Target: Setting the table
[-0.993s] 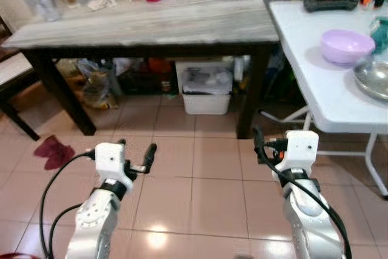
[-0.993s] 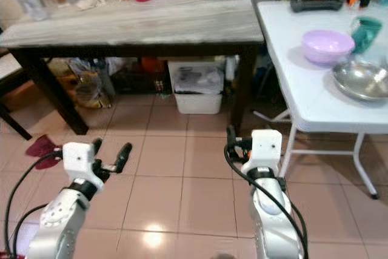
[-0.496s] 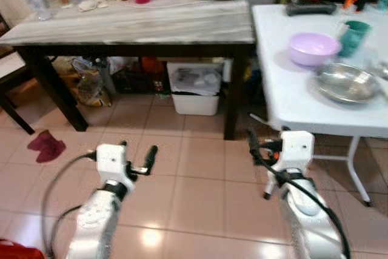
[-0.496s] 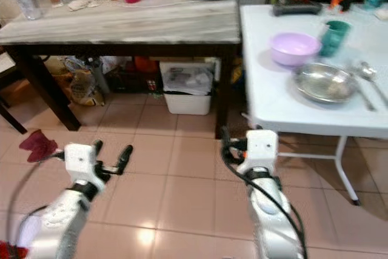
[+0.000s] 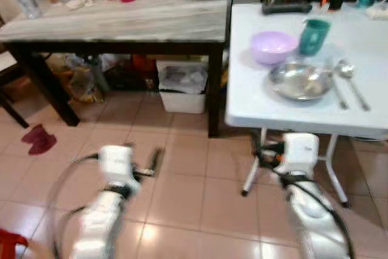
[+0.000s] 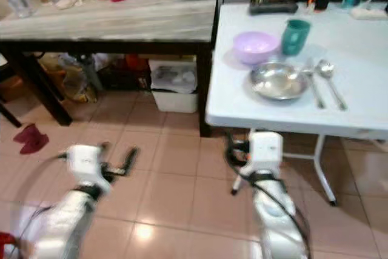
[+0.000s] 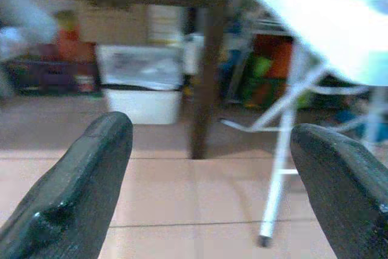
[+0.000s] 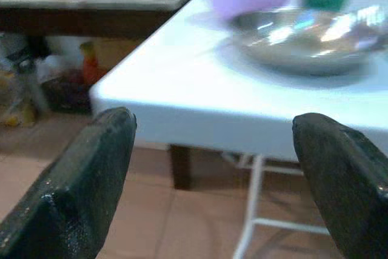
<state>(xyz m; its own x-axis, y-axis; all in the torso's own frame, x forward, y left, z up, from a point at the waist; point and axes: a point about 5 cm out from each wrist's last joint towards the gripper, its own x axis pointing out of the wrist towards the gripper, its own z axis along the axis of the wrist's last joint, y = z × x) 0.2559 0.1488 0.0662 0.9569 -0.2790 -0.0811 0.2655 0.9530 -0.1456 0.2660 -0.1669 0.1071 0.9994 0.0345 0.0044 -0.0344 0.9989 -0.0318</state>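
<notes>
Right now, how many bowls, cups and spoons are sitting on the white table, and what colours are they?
Purple bowl: 1
Silver metal bowl: 1
Green cup: 1
Silver spoon: 1
Silver utensil beside the spoon, kind unclear: 1
Total on the white table: 5

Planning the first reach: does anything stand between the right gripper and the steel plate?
Nothing visible does. The right gripper is open, low before the white table edge; the steel plate lies just beyond it.
</notes>
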